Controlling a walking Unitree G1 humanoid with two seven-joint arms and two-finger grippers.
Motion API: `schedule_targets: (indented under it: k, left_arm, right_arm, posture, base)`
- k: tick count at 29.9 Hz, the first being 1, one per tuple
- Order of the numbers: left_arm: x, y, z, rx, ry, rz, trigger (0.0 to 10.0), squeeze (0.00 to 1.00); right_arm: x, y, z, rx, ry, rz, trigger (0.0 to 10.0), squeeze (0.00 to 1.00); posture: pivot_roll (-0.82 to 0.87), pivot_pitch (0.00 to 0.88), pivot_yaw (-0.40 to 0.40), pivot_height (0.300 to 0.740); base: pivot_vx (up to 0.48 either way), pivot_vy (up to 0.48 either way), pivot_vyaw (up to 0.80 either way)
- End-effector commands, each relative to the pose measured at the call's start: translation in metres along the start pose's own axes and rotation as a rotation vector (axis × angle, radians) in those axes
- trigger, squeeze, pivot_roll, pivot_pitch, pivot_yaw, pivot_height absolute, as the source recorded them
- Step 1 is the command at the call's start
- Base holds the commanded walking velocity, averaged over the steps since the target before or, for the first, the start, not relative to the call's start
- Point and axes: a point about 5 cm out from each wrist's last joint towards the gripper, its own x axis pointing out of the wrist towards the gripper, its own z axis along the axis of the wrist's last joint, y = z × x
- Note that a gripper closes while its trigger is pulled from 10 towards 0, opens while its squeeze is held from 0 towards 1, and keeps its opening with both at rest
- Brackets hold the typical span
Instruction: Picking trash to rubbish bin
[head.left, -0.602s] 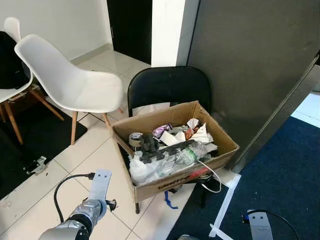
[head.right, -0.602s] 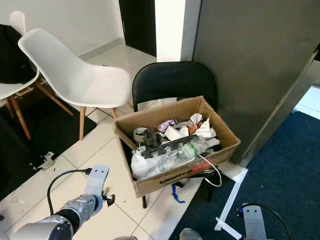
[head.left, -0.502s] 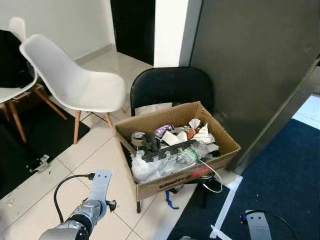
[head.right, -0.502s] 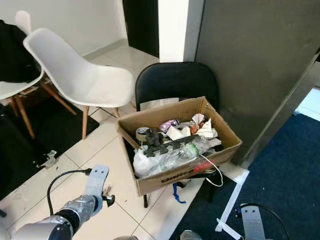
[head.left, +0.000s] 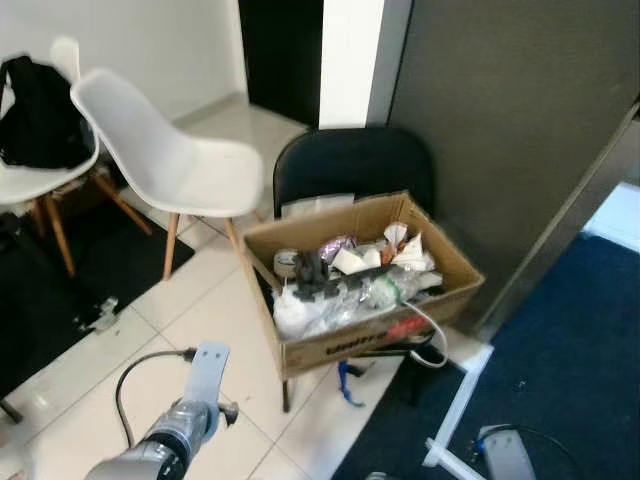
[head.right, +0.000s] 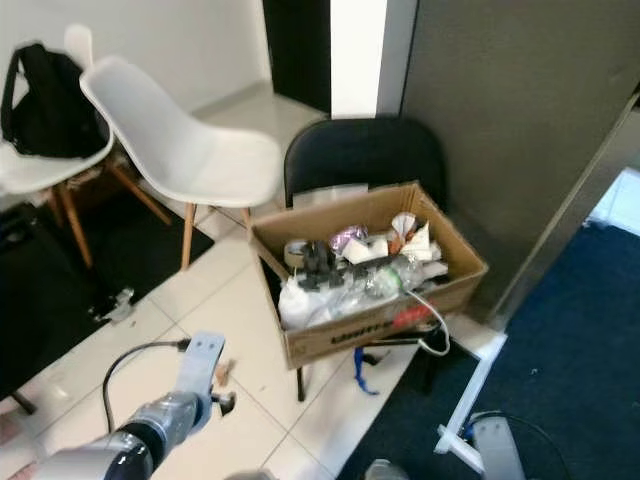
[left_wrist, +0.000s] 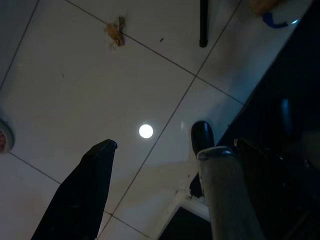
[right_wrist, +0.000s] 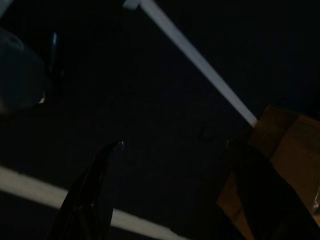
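white floor tiles fill the lower left of the frame, meeting a dark blue carpet at lower right, with a grey wall panel at upper right. at centre a cardboard box sits on a black chair, heaped with trash: crumpled paper, clear plastic, a roll of tape, dark foam pieces; a white cable hangs over its front edge. a white chair stands at upper left of the frame, and beside it another seat carries a black backpack. white tape strips lie on the carpet edge at lower right. a small brown scrap lies on the tiles, lower left of centre, near the box's chair legs. the left gripper hangs low over the tiles, its black fingers spread apart and holding nothing. the right gripper hangs over the dark carpet, fingers also apart and empty, with a corner of cardboard beside it
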Motion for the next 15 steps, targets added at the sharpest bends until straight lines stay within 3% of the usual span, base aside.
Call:
schedule_targets:
  k: [1, 15]
  left_arm:
    - [-0.0003, 0.002, -0.0034, 0.013, 0.013, 0.003, 10.0, 0.0]
    - [-0.0002, 0.0008, -0.0031, 0.014, 0.013, -0.003, 10.0, 0.0]
  right_arm:
    - [0.0002, -0.0013, 0.0036, -0.011, -0.007, 0.004, 10.0, 0.0]
    - [-0.0001, -0.0059, -0.0036, -0.045, 0.001, 0.01, 10.0, 0.0]
  posture:
    - [0.02, 0.0, 0.005, 0.74]
    - [0.02, 0.0, 0.003, 0.74]
  base:
    - [-0.315, 0.0, 0.0]
    - [-0.311, 0.0, 0.0]
